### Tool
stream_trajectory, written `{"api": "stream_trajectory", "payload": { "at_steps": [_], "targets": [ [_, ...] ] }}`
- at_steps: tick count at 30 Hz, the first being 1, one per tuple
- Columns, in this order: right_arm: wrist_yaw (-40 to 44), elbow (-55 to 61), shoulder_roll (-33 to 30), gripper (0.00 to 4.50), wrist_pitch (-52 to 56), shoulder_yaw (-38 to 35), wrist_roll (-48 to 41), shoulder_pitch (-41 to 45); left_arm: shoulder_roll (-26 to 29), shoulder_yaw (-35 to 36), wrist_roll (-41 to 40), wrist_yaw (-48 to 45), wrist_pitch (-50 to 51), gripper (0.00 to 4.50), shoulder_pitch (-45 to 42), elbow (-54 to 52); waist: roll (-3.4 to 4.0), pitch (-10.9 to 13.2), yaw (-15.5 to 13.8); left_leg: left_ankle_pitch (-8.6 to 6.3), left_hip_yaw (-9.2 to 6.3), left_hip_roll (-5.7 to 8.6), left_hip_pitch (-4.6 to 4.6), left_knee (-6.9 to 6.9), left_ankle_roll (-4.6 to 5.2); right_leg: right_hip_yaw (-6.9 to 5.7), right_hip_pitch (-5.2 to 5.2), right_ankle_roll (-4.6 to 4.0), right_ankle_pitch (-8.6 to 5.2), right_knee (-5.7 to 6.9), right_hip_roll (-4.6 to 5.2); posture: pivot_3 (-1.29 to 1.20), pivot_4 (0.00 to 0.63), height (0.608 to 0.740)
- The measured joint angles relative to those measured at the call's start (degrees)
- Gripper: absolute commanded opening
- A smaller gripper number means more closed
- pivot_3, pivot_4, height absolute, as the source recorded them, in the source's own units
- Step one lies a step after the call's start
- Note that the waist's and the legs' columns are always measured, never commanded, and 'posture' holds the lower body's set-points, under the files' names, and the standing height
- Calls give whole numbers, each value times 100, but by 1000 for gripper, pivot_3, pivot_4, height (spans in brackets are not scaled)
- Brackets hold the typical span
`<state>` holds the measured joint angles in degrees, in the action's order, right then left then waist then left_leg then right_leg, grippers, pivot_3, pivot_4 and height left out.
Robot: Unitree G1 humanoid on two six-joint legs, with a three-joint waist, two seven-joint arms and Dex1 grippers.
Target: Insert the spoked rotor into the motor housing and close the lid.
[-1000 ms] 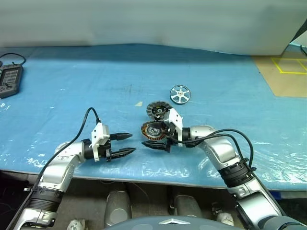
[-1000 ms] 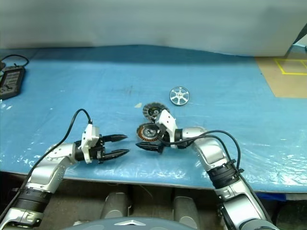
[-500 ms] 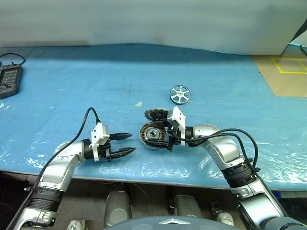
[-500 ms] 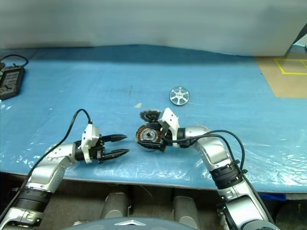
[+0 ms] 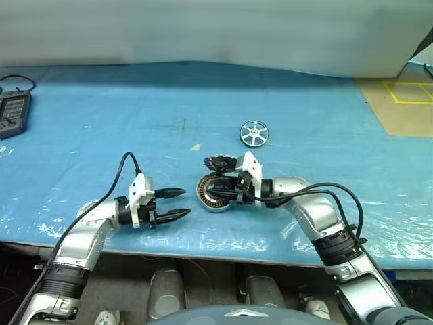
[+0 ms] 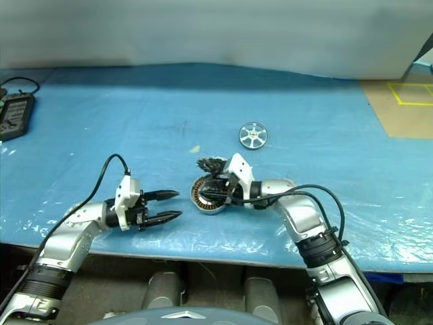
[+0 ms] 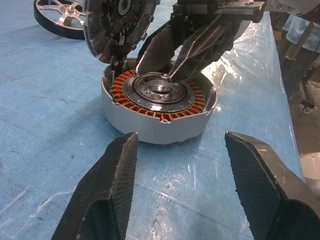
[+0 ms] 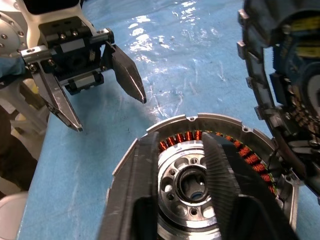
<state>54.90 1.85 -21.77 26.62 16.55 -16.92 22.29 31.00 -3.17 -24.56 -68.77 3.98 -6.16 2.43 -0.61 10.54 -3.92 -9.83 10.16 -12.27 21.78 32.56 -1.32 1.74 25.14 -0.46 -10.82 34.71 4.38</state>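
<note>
left gripper (image 5: pixel 177 204): jaws apart, empty, near the round silver-rimmed copper-wound motor housing (image 5: pixel 215 192), on its left.
right gripper (image 8: pixel 186 165): fingers narrowed over housing's hub; grip unclear.
lid (image 7: pixel 116 22): grey segmented disc, tilted against housing's far edge.
spoked rotor (image 5: pixel 254 133): shiny silver wheel, well beyond housing, untouched.
tip: steady housing, move lid aside, fetch rotor.

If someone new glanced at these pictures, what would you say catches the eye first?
Most striking is the motor housing near the front middle of the blue table, its copper windings showing, with the right gripper reaching into its centre. The lid stands tilted on edge at the housing's far side. The spoked rotor lies apart, farther back, and the left gripper waits open beside the housing.
</note>
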Motion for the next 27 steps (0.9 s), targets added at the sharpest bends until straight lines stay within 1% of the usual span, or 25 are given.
{"api": "stream_trajectory", "payload": {
  "at_steps": [2,12,19,27],
  "targets": [
    [-1,-27,-2,20,-10,0,33,-2,0,0,0,-4,0,2909,0,0,0,0,0,0,0,0,0,0,0,0,0,0,0,0,0,0,150,740],
    [17,-34,-83,20,-114,27,238,6,-11,0,0,-54,-1,2909,0,0,0,0,0,0,0,0,0,0,0,0,0,0,0,0,0,0,150,740],
    [174,-34,-153,20,-116,190,364,110,-24,0,0,-87,-2,2909,-8,7,0,0,0,0,0,-1,0,0,0,0,0,0,0,0,0,0,150,740],
    [168,-146,-156,20,-199,280,559,210,-55,0,7,-83,-3,2909,-14,31,-1,0,-1,0,0,0,-2,0,0,0,-2,0,0,1,0,0,150,740]
  ]
}}
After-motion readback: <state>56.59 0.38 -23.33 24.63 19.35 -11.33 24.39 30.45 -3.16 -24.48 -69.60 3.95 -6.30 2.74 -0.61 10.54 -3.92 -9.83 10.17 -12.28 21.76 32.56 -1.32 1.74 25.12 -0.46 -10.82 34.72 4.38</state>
